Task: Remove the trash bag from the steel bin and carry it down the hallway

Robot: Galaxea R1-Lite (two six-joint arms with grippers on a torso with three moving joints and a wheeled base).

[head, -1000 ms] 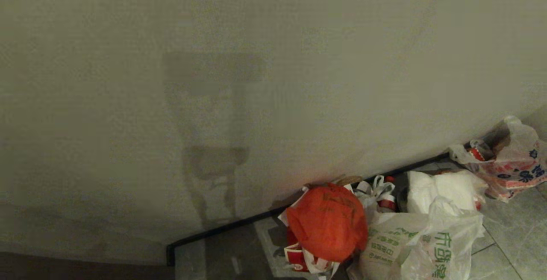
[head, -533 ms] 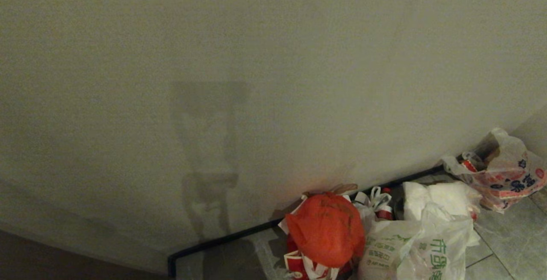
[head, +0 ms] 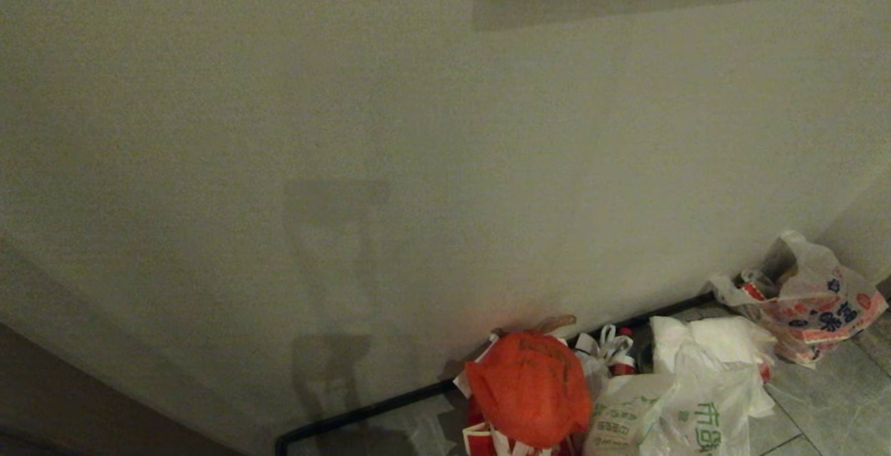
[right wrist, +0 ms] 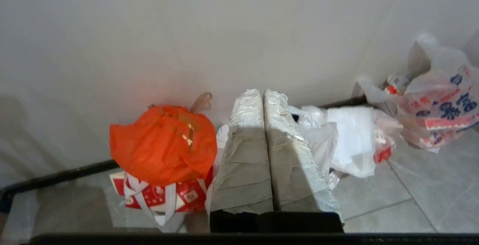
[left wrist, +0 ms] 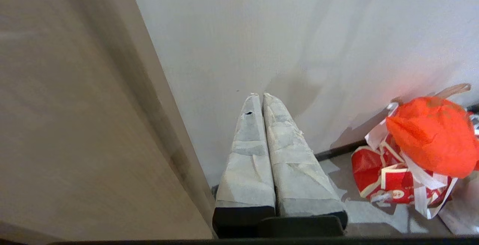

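Note:
The trash bag [head: 686,418], thin white plastic with green characters, lies on the grey tiled hallway floor [head: 821,407] at the foot of the off-white wall, right of an orange-red bag. The steel bin is out of view. Neither arm shows in the head view. My left gripper [left wrist: 260,95] is shut and empty, pointing at the wall left of the pile. In the right wrist view my right gripper [right wrist: 261,91] is likewise shut and empty, and it points at the pile between the orange-red bag and the white plastic.
An orange-red tied bag [head: 529,390] sits on a red-and-white paper bag [left wrist: 393,177]. A white bundle [head: 710,341] and a clear bag with red-and-blue print [head: 811,299] lie farther right. A dark baseboard [head: 362,414] runs along the wall. A beige panel [left wrist: 75,125] stands at left.
The whole head view has slid downward as the camera tilted up; a ledge now shows at the top edge. The bags themselves have not moved.

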